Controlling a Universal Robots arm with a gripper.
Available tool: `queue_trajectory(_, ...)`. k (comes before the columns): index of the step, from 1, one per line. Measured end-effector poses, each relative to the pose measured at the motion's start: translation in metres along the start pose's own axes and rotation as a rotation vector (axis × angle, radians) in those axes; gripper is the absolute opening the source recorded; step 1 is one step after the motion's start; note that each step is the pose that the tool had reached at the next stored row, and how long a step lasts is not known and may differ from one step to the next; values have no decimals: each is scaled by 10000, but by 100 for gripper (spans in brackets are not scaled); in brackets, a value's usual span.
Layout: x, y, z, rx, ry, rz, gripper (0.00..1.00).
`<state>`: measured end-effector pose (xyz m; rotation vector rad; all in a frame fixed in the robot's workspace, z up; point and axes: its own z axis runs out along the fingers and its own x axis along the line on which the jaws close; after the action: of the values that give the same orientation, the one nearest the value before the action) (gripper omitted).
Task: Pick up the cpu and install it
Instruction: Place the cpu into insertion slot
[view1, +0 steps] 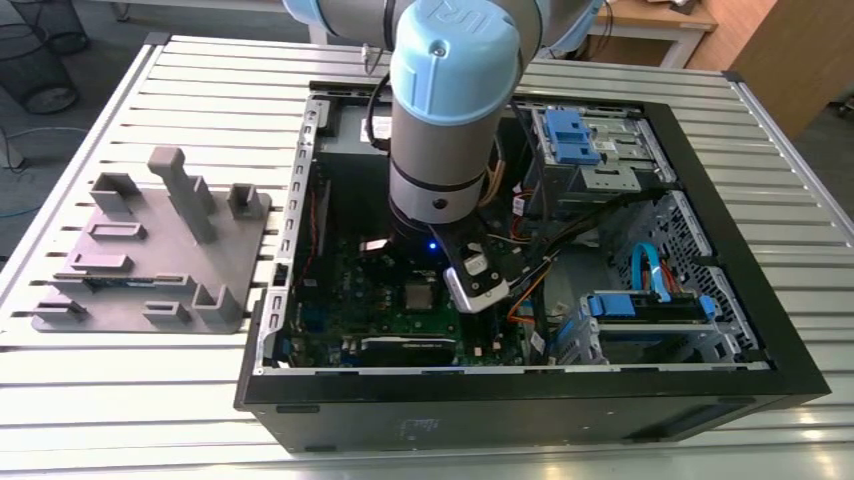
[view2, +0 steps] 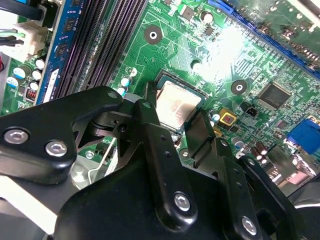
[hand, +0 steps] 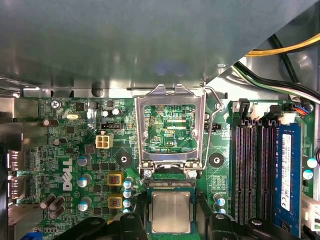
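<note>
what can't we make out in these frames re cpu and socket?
1. cpu underside: hidden beneath its own metal top in both wrist views.
2. cpu edge nearest the gripper: covered by the gripper's black body, second wrist view.
3. socket in the exterior view: too small to judge seating.
4. motherboard parts beside the socket: washed out by glare, second wrist view.

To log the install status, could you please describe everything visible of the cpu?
The cpu is a small, flat square chip with a pale silver-grey metal top. It lies level in its socket on the green motherboard, beside the raised load bracket. The gripper holds it, a finger on either side.
</note>
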<state>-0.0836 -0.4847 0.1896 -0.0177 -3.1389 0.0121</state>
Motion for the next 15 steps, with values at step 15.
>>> queue_trajectory(15, 5, 0, 13, -4, -3, -2, 47)
